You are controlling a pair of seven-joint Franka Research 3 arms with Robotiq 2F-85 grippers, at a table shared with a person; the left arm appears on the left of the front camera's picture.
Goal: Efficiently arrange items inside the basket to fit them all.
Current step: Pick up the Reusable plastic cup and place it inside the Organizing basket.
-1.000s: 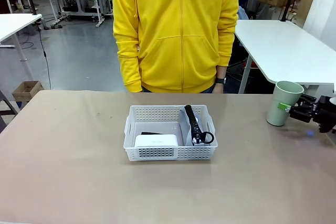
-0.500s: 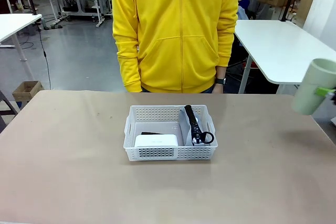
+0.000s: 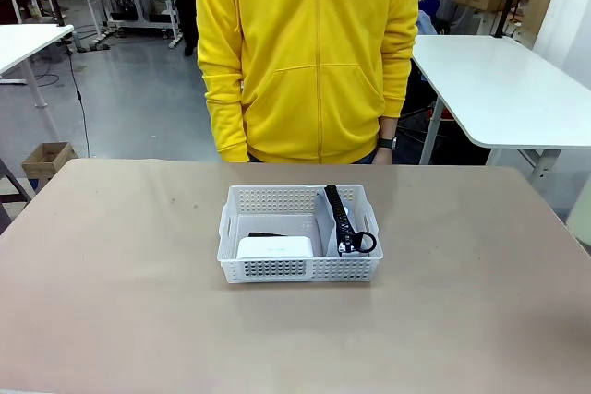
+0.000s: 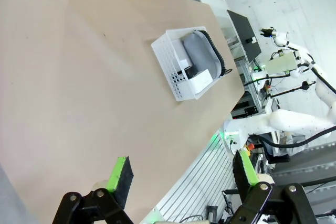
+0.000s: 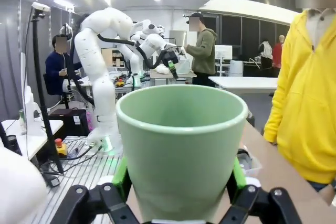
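The white perforated basket [image 3: 300,232] sits mid-table in front of a person in a yellow jacket. Inside it, a white boxy device [image 3: 274,247] lies at the front left and a grey pouch [image 3: 331,228] with a black zipper and loop strap leans along the right side. From high above the table, the left wrist view takes in the basket [image 4: 169,56], pouch [image 4: 202,56] and device [image 4: 200,81]. My left gripper [image 4: 182,171] is open and holds nothing. The pale green cup [image 5: 181,145] stands upright in the air, and my right gripper [image 5: 178,182] is shut on it, green pads [image 5: 122,174] against both sides.
The brown tabletop [image 3: 138,320] is bare all round the basket. The person stands at the far edge, arms hanging down. Other white tables [image 3: 499,80] and people at further workstations show in the background.
My right gripper closed on the cup at the table's right edge, lifted it, and carried it up and out of the front view. The basket and its contents stayed put.
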